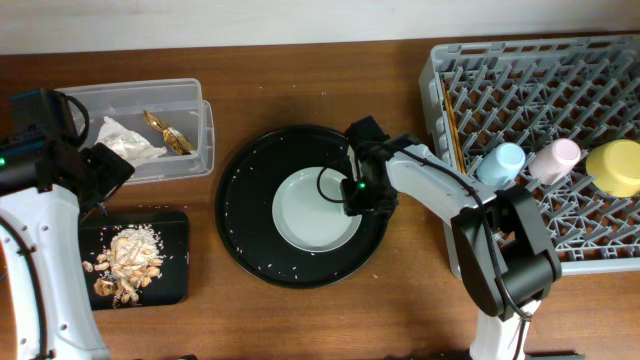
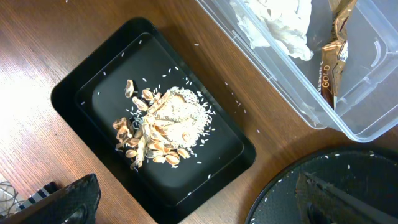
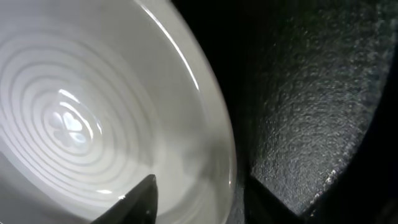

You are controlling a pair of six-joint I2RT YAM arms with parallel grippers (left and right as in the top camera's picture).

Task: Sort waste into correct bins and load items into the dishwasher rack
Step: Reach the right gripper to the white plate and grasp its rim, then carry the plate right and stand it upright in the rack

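Observation:
The pale grey-green plate (image 1: pixel 310 212) lies in the large round black tray (image 1: pixel 245 215). My right gripper (image 1: pixel 360 192) is open and straddles the plate's right rim (image 3: pixel 205 93), one finger over the inside and one outside. My left gripper (image 1: pixel 105 170) is open and empty, above the table between the two bins (image 2: pixel 205 205). The clear box (image 1: pixel 195 150) holds the white napkin (image 2: pixel 280 25) and the gold wrapper (image 2: pixel 333 59). The shallow black tray (image 1: pixel 175 275) holds rice and brownish scraps (image 2: pixel 161 127). In the grey rack (image 1: pixel 560 90) stand the light-blue cup (image 1: pixel 500 162), pink cup (image 1: pixel 555 157) and yellow bowl (image 1: pixel 617 166), and the chopsticks (image 1: pixel 452 125) lie at its left edge.
Loose rice grains are scattered on the round tray and on the wood around the black tray (image 2: pixel 239 102). The rack fills the right side of the table. Bare wood lies between the round tray and the rack.

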